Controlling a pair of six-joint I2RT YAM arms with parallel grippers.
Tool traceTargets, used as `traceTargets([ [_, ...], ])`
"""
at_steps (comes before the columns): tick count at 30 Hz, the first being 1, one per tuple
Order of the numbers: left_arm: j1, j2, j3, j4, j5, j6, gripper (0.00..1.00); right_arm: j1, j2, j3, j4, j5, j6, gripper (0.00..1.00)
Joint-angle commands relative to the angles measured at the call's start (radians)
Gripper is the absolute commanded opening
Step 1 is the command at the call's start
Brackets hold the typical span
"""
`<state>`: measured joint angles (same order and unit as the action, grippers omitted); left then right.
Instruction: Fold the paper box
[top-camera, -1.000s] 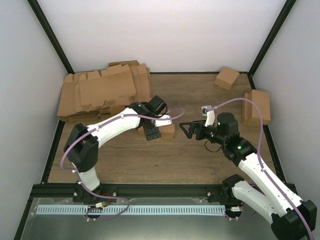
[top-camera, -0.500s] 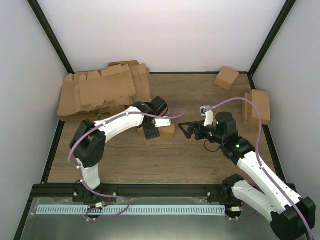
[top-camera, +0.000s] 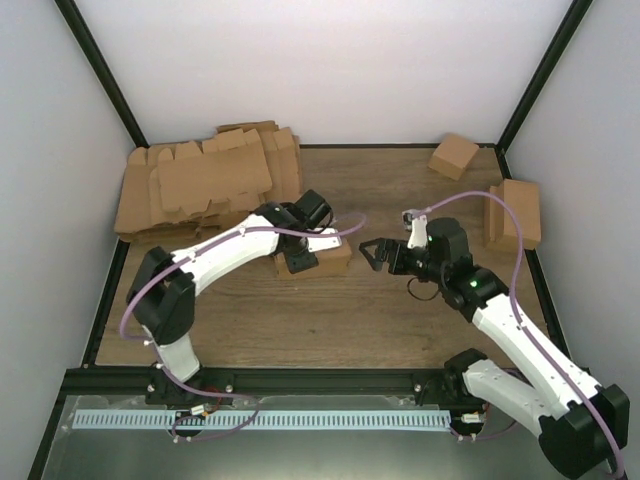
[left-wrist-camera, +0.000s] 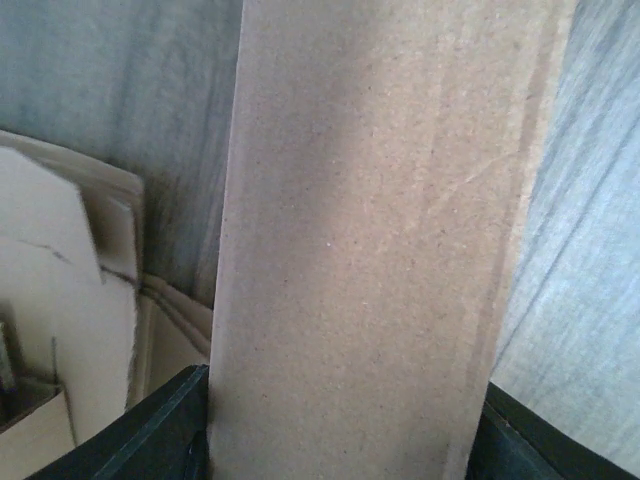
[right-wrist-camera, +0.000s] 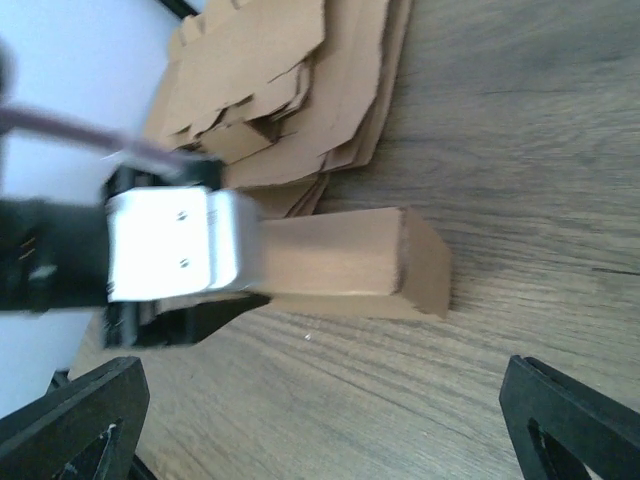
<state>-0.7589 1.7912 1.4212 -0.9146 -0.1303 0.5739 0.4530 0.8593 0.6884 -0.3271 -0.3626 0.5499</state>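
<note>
Far-left corner of bench: pile of flat blanks (top-camera: 205, 185). Mid-bench: paper box (top-camera: 336, 262), already a shallow block; visible end closed, other end hidden. Left gripper (top-camera: 298, 263) clamped across it. Right gripper (top-camera: 373, 252) spread wide just beside its end. Folding judged nearly done.

Left arm (top-camera: 215, 250) & right arm (top-camera: 525, 345): white shells, black joints. Purple cable (right-wrist-camera: 70, 130) along each. Green LED (top-camera: 471, 283) on right; 2 screws (right-wrist-camera: 180, 213) in left's white wrist plate (right-wrist-camera: 165, 245).
</note>
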Motion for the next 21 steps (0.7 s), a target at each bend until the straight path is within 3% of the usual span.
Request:
traceTargets([
  [1, -0.035, -0.128, -0.035, 0.010, -0.022, -0.051, 0.61, -0.003, 0.067, 0.155, -0.142, 0.128, 0.106, 1.00],
  [7, -0.053, -0.346, -0.216, 0.201, 0.006, -0.055, 0.61, -0.003, 0.178, 0.314, -0.297, 0.047, 0.372, 1.00],
  [12, -0.062, -0.508, -0.361, 0.420, -0.007, -0.057, 0.62, -0.004, 0.170, 0.290, -0.251, -0.063, 0.559, 1.00],
  [21, -0.088, -0.563, -0.497, 0.650, -0.092, -0.044, 0.62, -0.004, 0.072, 0.235, -0.180, -0.091, 0.769, 1.00],
])
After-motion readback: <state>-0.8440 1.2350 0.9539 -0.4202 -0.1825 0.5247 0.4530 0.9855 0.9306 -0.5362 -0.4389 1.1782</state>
